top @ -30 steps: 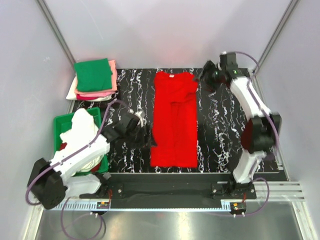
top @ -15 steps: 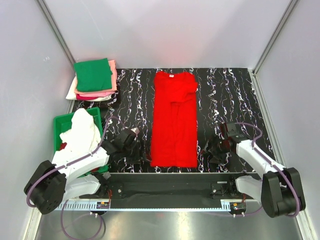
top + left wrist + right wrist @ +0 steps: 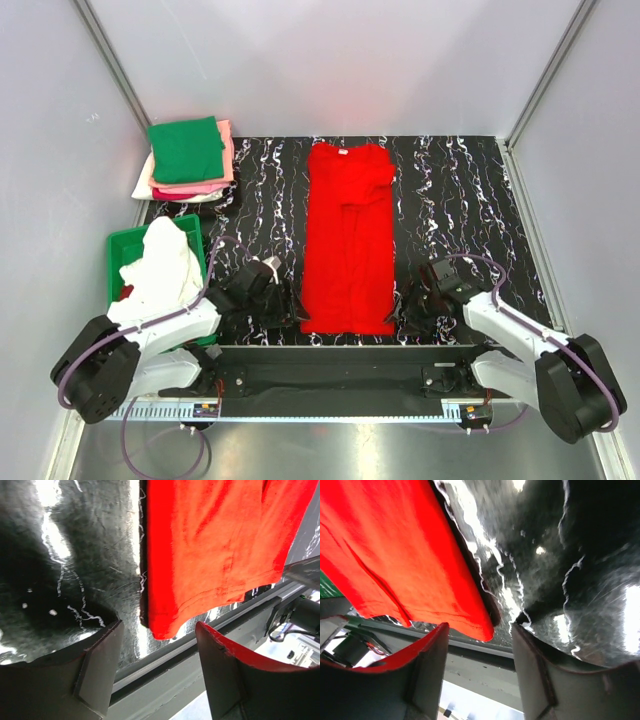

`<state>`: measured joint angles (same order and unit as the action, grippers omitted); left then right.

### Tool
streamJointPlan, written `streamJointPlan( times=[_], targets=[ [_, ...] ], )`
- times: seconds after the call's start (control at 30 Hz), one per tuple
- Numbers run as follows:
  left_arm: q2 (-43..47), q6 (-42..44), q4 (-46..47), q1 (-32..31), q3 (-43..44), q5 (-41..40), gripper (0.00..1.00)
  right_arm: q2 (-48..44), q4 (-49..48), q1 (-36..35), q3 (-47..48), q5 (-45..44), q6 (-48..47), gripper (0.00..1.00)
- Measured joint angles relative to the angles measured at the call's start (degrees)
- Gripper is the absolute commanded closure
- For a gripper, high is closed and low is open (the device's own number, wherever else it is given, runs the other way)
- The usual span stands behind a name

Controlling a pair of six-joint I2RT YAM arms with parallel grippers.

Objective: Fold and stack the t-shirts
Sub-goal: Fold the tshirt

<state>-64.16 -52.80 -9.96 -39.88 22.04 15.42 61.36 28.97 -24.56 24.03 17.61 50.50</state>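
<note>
We note the bright red cloth t-shirt [image 3: 348,240] lies flat in a long strip on the black marbled tabletop [image 3: 450,200]. The right gripper [image 3: 480,645] has swung from the collar end to the near hem, and the left gripper [image 3: 160,650] has edged closer. Both claws gape wide and empty at the hem corners. We judge a hem-to-collar fold comes next.

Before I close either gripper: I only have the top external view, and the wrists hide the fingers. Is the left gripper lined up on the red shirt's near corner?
Observer: Yes. The left gripper stands open, with the hem corner of the red t-shirt just ahead of its gap, not gripped.
Operator: And the right?
Observer: The right gripper is open too, the other hem corner centred ahead of its gap, lying on the table.
</note>
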Motion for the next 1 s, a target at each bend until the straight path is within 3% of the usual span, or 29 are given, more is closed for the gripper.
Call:
streamJointPlan(
  times=[0.2, 0.3, 0.4, 0.47, 0.63, 0.83, 1.0],
  targets=[
    [-1.36, -1.49, 3.82, -1.31, -1.05, 0.5, 0.45, -0.63, -2.64, -3.26, -2.58, 0.26, 3.52, 0.67],
    [-2.56, -1.92, 5.22, -1.66, -1.09, 0.63, 0.55, -0.22, -4.26, -3.69, -3.21, 0.46, 4.57, 0.78],
    [-3.96, -2.47, 6.47, -1.86, -1.16, 0.68, 0.79, 0.2, -5.14, -3.89, -3.52, -0.07, 4.96, 0.95],
    [-4.74, -2.6, 6.73, -1.95, -1.27, 0.7, 1.0, 0.15, -5.25, -3.89, -3.63, -0.22, 5.22, 1.0],
    [-4.48, -3.26, 6.45, -3.45, -1.29, 0.63, 1.0, -3.02, -1.9, -4.17, -3.65, -1.97, 5.33, 1.0],
    [3.5, -6.08, 0.59, -8.55, -0.07, -0.2, 1.0, -15.8, 11.32, -4.63, -0.07, -5.7, 6.16, 1.0],
    [5.46, -4.98, -10.36, -8.26, 9.92, -2.71, 1.0, -15.19, 17.29, -4.7, 10.1, -8.55, 6.08, 1.0]
  ],
)
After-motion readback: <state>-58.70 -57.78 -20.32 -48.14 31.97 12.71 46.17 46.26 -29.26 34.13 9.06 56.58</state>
